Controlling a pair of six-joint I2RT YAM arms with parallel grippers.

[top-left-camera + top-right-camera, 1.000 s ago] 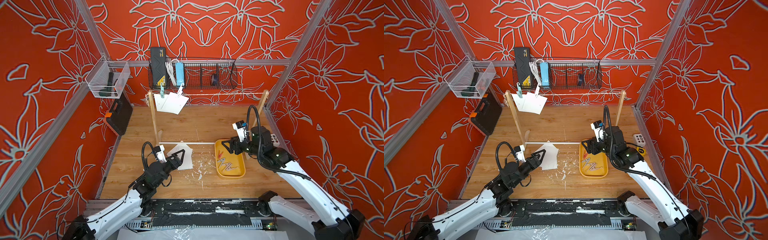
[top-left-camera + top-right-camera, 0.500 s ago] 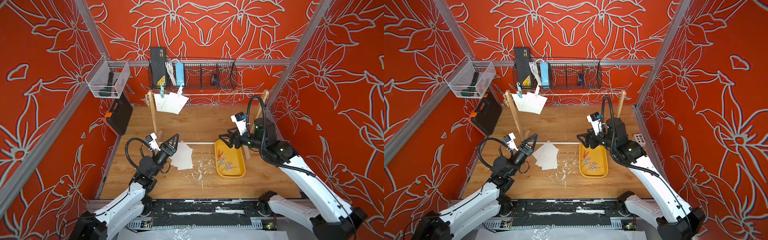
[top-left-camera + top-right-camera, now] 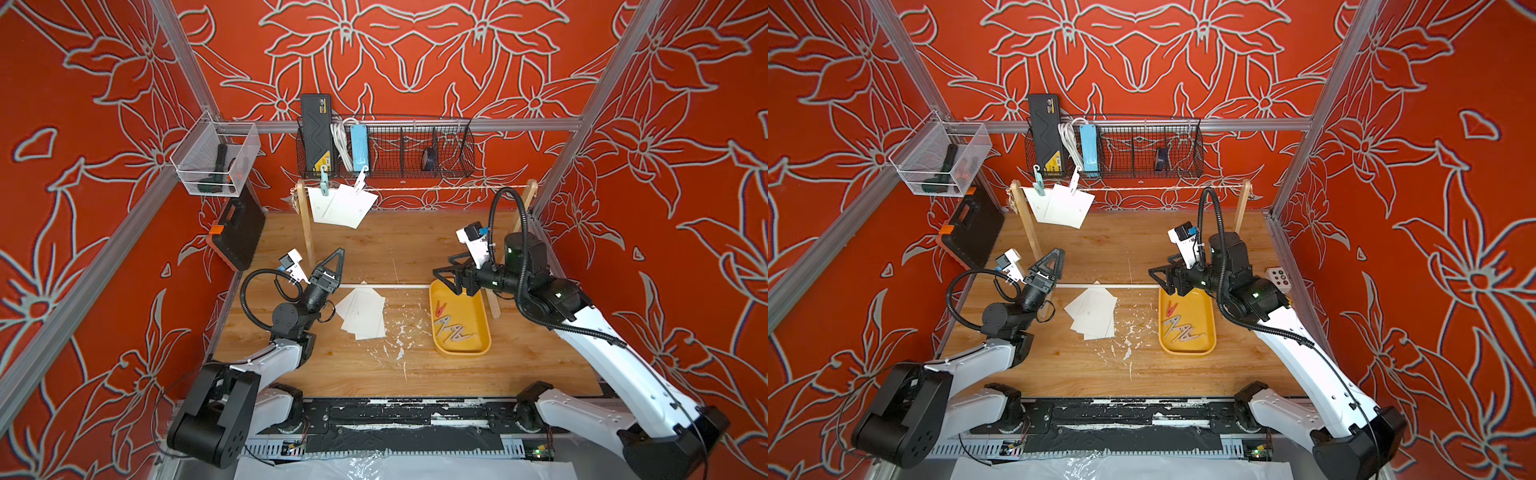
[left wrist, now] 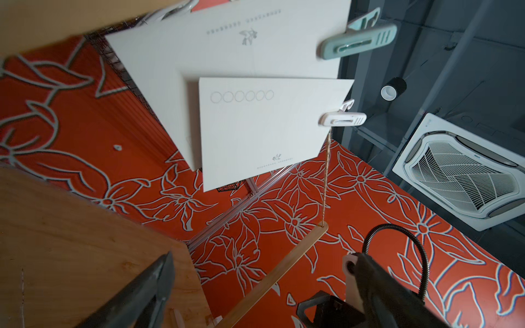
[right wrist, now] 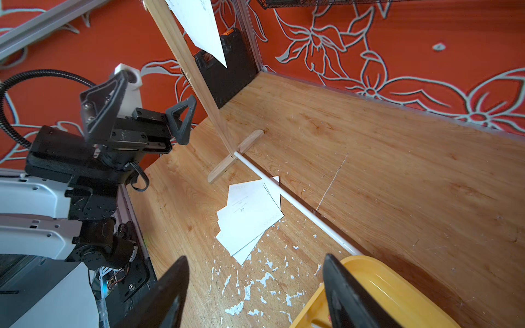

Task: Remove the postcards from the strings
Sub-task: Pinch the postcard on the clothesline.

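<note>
While the left gripper (image 3: 337, 254) hung low over the pile (image 3: 363, 313) of loose cards a second ago, it now stands lifted clear of it, tilted up and back just beside the left post (image 3: 306, 232). Its jaws are spread wide with nothing between them. The pile, half covered by that gripper before, now lies fully in sight on the table (image 3: 374, 374), up against the white rod (image 3: 390, 286), and has not shifted.

Two cards (image 3: 345, 205) hang from the string (image 3: 436, 189) as they did earlier, close to the left post and overlapping. A teal peg (image 3: 324, 185) holds one and a white peg (image 3: 360, 182) holds the other. The left wrist view looks straight up at them, well apart from the fingers.

The right gripper (image 3: 444, 268) has risen too and has drifted a little away from the right post. It hovers over the far left corner of the yellow tray (image 3: 478, 328), touching nothing. Its jaws are parted and hold nothing. Several pegs (image 3: 449, 326) lie in the tray, unchanged.
</note>
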